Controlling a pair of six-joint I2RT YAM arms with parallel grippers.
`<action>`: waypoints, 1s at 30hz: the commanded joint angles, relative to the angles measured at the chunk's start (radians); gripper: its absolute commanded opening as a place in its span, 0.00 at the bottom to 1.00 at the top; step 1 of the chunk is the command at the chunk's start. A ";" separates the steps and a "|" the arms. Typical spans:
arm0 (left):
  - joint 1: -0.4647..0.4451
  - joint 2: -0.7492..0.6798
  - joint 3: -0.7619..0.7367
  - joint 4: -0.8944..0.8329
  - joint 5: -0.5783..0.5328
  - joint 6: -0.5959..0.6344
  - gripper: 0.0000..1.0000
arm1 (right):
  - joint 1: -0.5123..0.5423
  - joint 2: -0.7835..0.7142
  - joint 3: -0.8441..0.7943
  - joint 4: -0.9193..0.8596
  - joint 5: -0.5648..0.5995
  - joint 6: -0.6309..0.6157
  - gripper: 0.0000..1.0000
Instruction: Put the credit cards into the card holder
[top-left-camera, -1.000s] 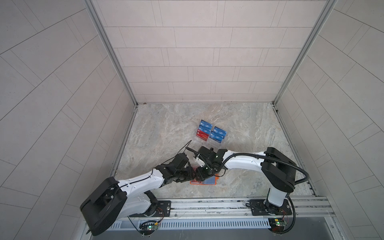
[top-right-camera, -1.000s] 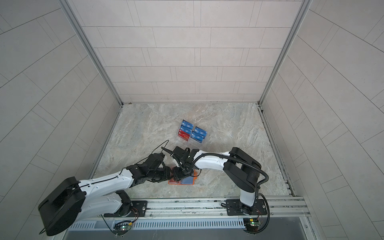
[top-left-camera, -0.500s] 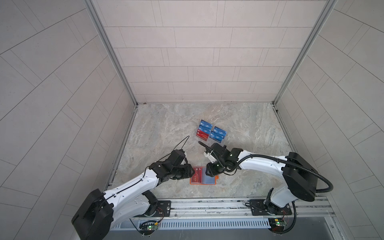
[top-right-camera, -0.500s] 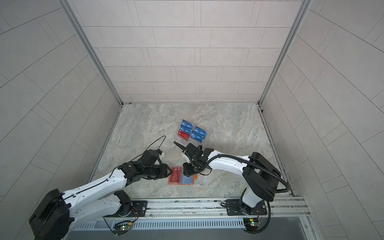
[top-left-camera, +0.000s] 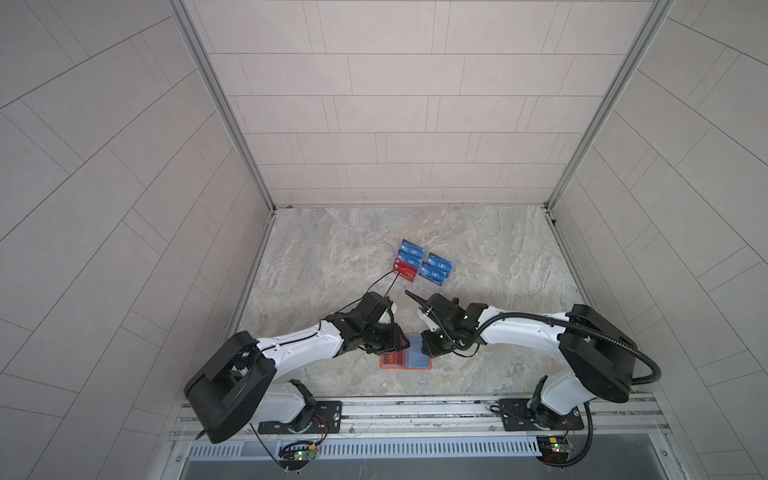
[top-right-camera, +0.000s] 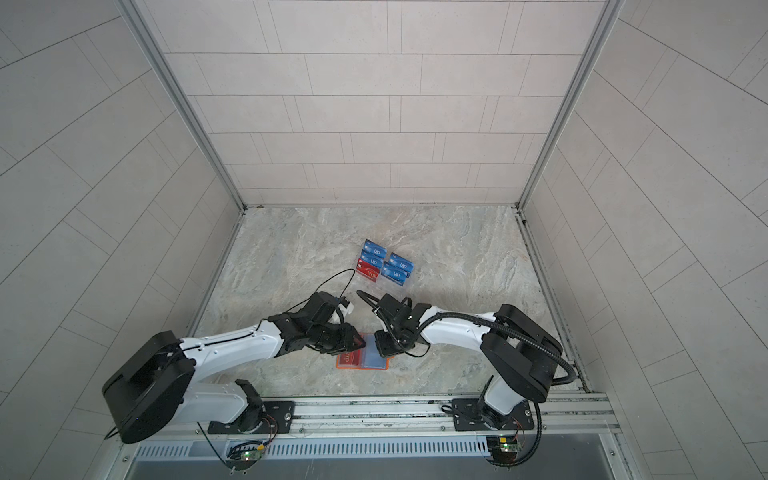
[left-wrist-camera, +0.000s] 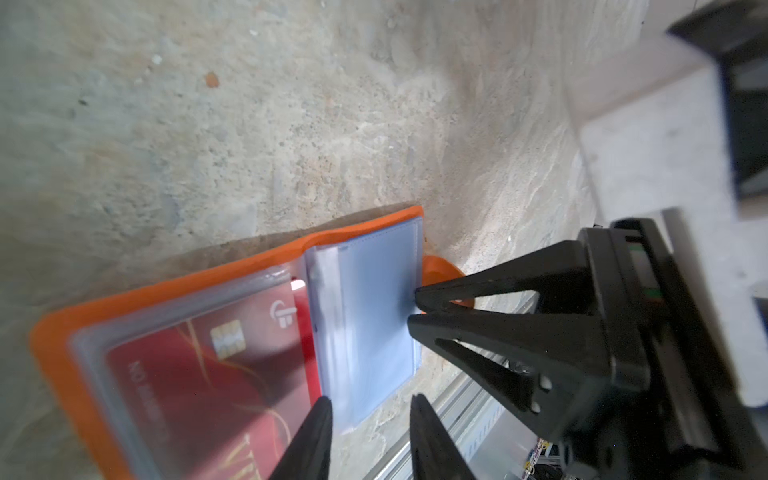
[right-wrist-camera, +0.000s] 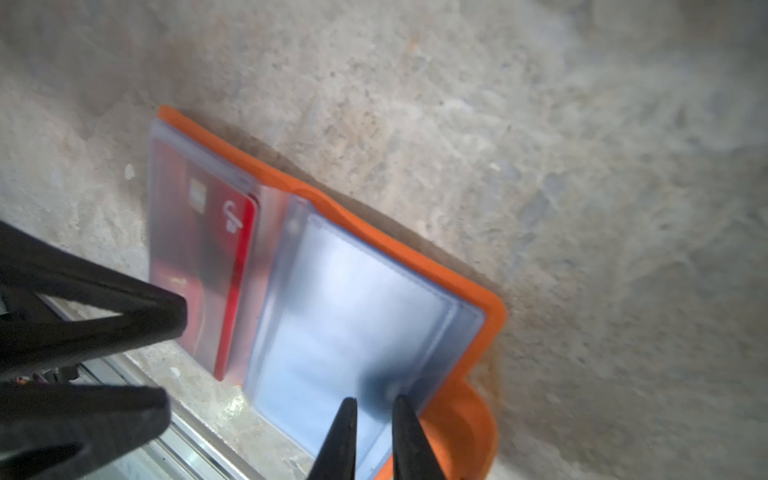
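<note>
The card holder (top-left-camera: 417, 360) (top-right-camera: 374, 360) lies open and flat on the surface (top-left-camera: 332, 257), close to the front rail (top-left-camera: 415, 409) and between my two grippers. A red card (left-wrist-camera: 208, 374) (right-wrist-camera: 199, 249) sits in a clear pocket in its left half. Its right half shows a bluish clear sleeve (left-wrist-camera: 365, 316) (right-wrist-camera: 353, 324), and the orange tab (left-wrist-camera: 440, 270) sticks out past the right edge.

My left gripper (left-wrist-camera: 371, 399) hangs over the holder near the spine. Its fingers are spread apart and frame the near corner of the sleeve. In the right wrist view its tips are at the near edge of the red card's pocket, but I cannot tell if they touch it.

My right gripper (right-wrist-camera: 375, 400) (left-wrist-camera: 412, 309) is at the holder's right edge, just above the tab. Its fingers are almost together with a narrow gap, and the tips are at the sleeve's outer edge. I cannot tell whether they have hold of it.

The other cards (top-left-camera: 432, 273), four blue and one red, sit in a cluster further back toward the wall, well apart from the holder.
</note>
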 joint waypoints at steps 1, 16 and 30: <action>-0.012 0.041 0.023 0.075 0.012 -0.016 0.35 | -0.019 0.018 -0.013 0.000 0.025 0.013 0.19; -0.016 0.129 0.021 0.108 0.025 -0.013 0.35 | -0.032 0.052 -0.009 -0.005 0.013 -0.005 0.17; -0.016 0.052 -0.013 0.119 0.010 -0.004 0.36 | -0.031 0.047 -0.010 -0.013 0.018 -0.006 0.17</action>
